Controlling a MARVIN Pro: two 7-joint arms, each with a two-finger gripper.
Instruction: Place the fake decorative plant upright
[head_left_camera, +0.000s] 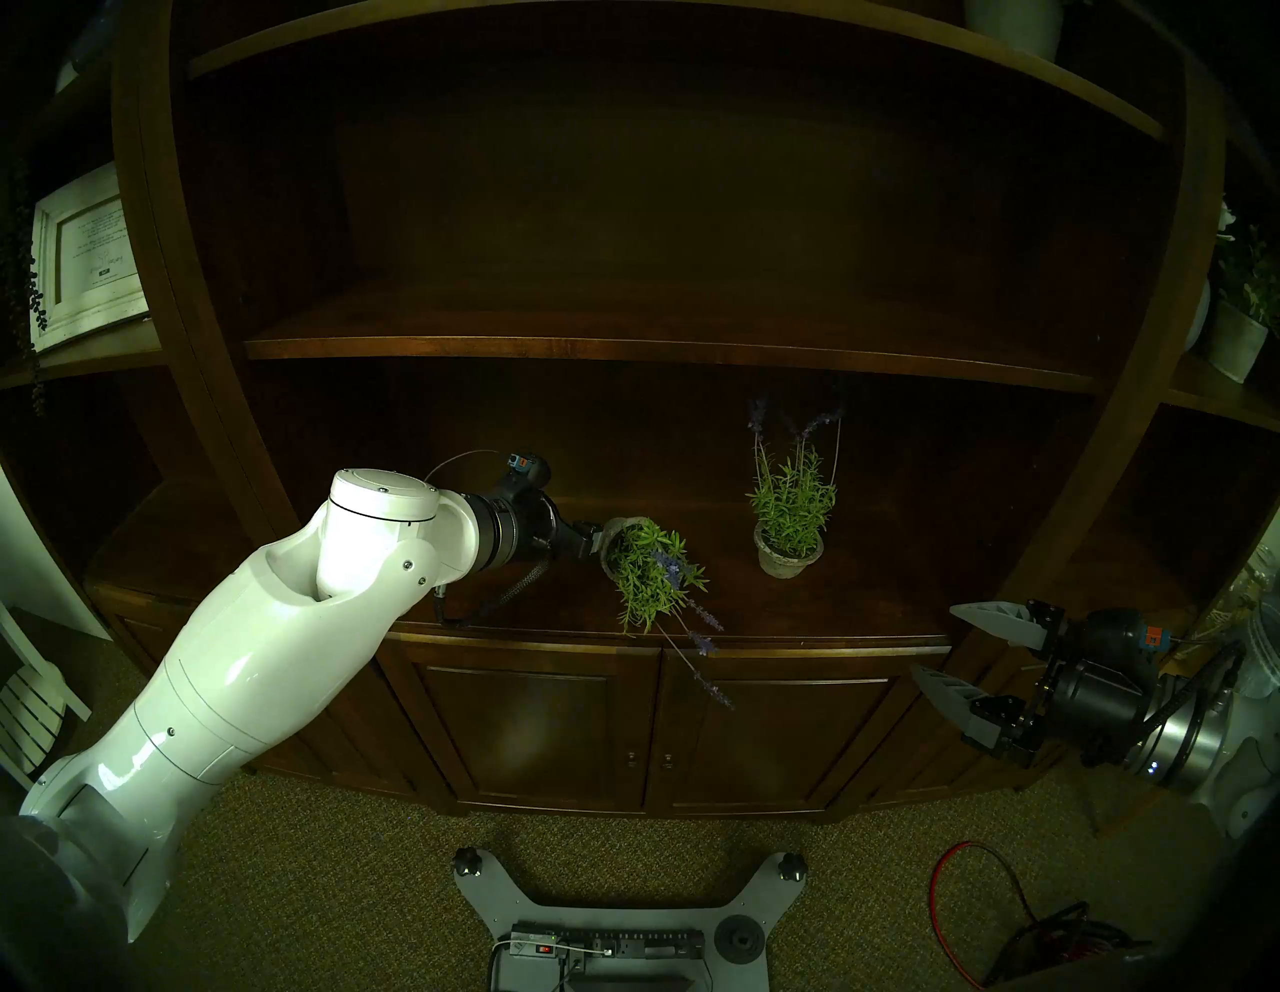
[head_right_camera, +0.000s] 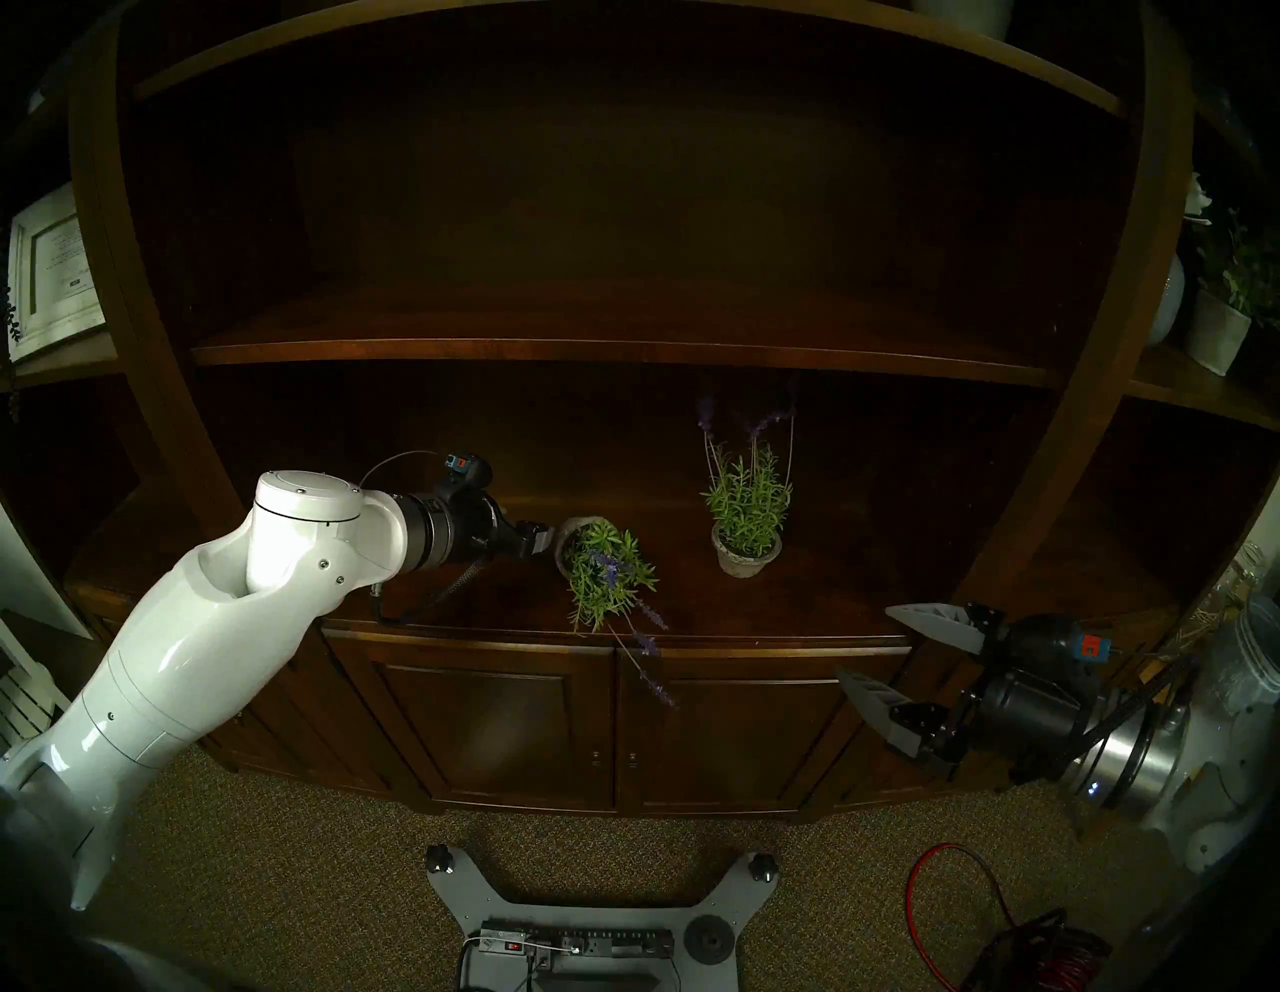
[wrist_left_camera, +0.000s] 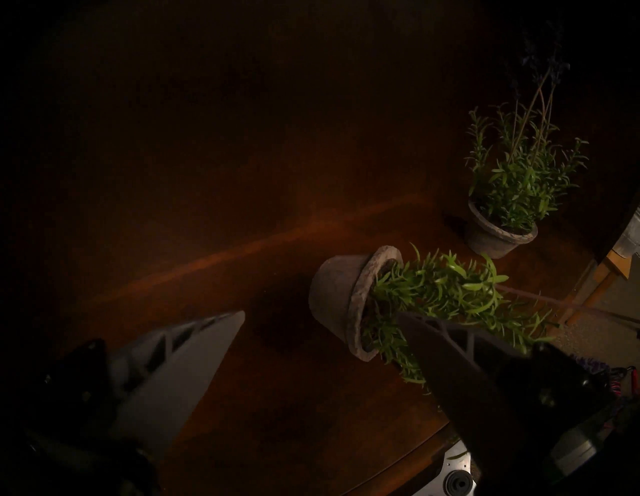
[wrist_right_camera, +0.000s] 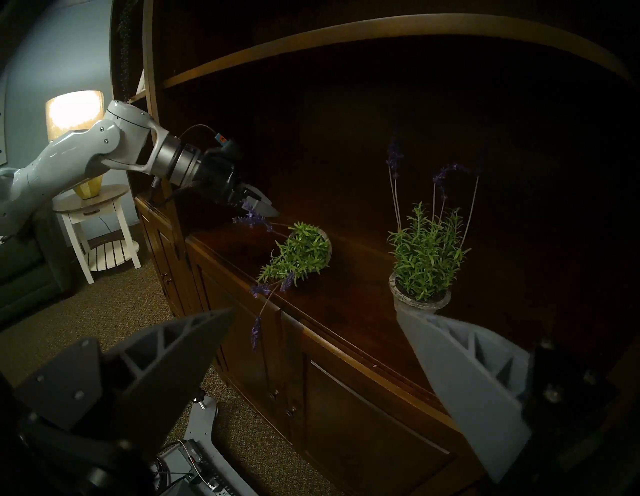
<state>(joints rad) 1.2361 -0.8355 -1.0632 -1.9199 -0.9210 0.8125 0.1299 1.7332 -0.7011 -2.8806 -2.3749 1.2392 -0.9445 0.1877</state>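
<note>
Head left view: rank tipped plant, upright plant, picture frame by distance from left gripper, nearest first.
From the left gripper, jaws open:
1. Tipped plant, right beside it on the counter.
2. Upright plant, further right on the same counter.
3. Picture frame, far left, on a higher side shelf.

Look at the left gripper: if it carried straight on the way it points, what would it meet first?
Probably the tipped pot of the fallen plant; the open left gripper points at it, though depth is unclear.

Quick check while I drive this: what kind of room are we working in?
Likely a home living room: a dark wooden shelf unit holding potted fake plants, a lit lamp on a small side table, and carpet.
</note>
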